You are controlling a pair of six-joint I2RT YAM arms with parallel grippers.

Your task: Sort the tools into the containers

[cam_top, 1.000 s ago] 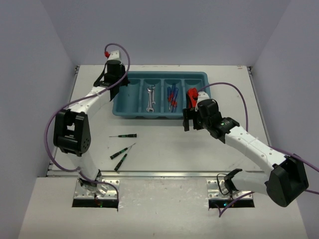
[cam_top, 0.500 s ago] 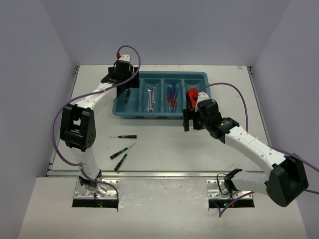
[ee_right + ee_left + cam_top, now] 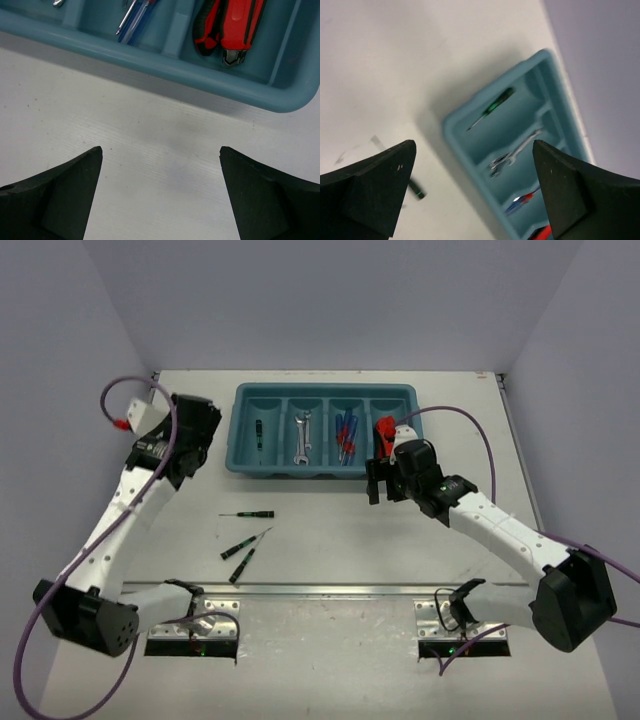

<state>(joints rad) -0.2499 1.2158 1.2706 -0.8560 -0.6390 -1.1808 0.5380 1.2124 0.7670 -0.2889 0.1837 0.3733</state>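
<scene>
Precision screwdrivers (image 3: 247,513), three of them, lie loose on the table (image 3: 330,540) at seven o'clock from the tray (image 3: 310,471); a fourth screwdriver (image 3: 258,432) sits in its nine-o'clock end compartment. Left gripper (image 3: 472,147) hangs spread and empty at nine o'clock, right gripper (image 3: 161,150) spread and empty at five. Danger now: those thin shafts lie flat, so closing fingers could skid and roll one away.

The tray (image 3: 325,389) is teal-blue, the pliers (image 3: 235,22) red and black, the screwdrivers (image 3: 346,436) blue-handled, the wrench (image 3: 302,438) silver, the precision screwdrivers (image 3: 247,513) black with green, the table (image 3: 330,540) white.
</scene>
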